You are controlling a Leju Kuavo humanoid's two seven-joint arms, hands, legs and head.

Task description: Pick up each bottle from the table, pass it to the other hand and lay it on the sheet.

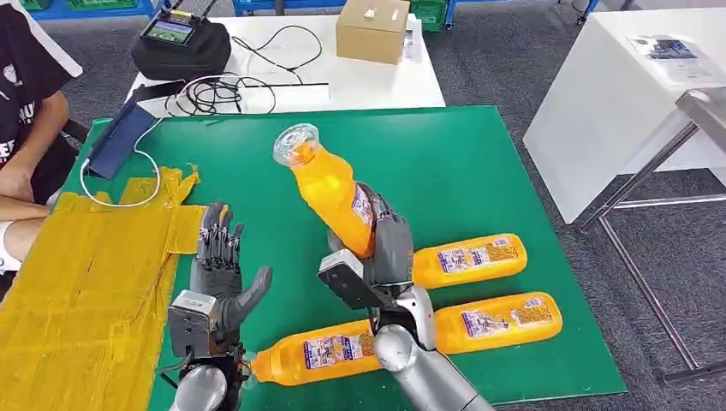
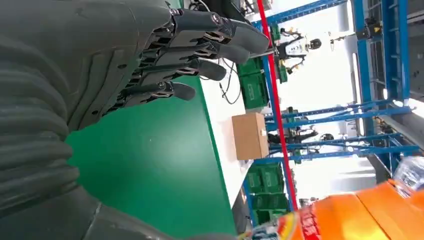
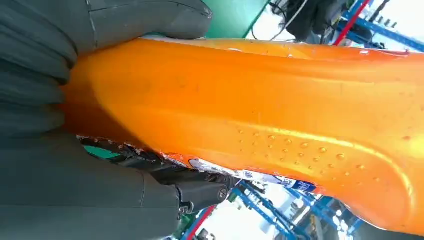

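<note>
Four orange bottles are here, and one of them, the held bottle (image 1: pixel 330 190), is lifted above the green desk (image 1: pixel 479 171) by the right hand (image 1: pixel 387 244). This hand grips it around the lower body, with the label against the fingers; the bottle is tilted and its clear top points up and away from the robot. In the right wrist view the thumb (image 3: pixel 150 20) presses on the orange body (image 3: pixel 260 110).

The left hand (image 1: pixel 218 265) holds nothing. Its fingers are straight and a little apart, the thumb stands out to the side, and it hovers over the green desk just beside the edge of the yellow sheet (image 1: pixel 86 274). The sheet lies flat on the left part of the desk, with no bottle on it.

Three bottles lie on their sides on the green surface: the near bottle (image 1: pixel 312 353) close to the robot's arms, the middle bottle (image 1: pixel 501 321) to the right, and the far bottle (image 1: pixel 471 257) just behind that one.

A person's arm (image 1: pixel 26 163) is at the left edge. Behind the green desk a white desk carries a cardboard box (image 1: pixel 372 30) and black cables (image 1: pixel 214 90).
</note>
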